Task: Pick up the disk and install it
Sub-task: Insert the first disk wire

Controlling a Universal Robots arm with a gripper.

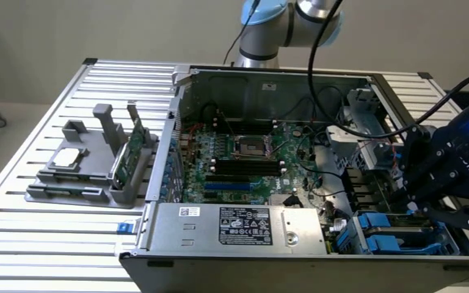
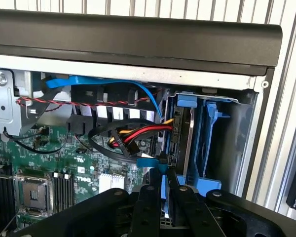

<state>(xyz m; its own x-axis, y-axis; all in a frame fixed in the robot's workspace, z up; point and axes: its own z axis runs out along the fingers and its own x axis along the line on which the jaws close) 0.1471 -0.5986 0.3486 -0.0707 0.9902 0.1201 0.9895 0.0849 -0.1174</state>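
The disk [image 2: 188,140] stands on edge in the drive bay at the corner of the open computer case, its grey metal body framed by a blue plastic carrier. Red, yellow and orange wires run up to its end. My gripper [image 2: 164,195] sits right at the disk's near end, its two black fingers [image 2: 149,202] drawn close with a strip of the blue carrier edge between them. In the exterior view the gripper [image 1: 420,206] hangs over the blue bay [image 1: 385,232] at the case's front, on the exterior view's right.
The motherboard [image 1: 247,162] and a silver power supply [image 1: 239,224] lie inside the case. Loose cables [image 2: 123,138] lie beside the bay. The black case wall [image 2: 138,39] borders it. A grey fixture [image 1: 96,165] on the slatted table holds a small chip and a green card.
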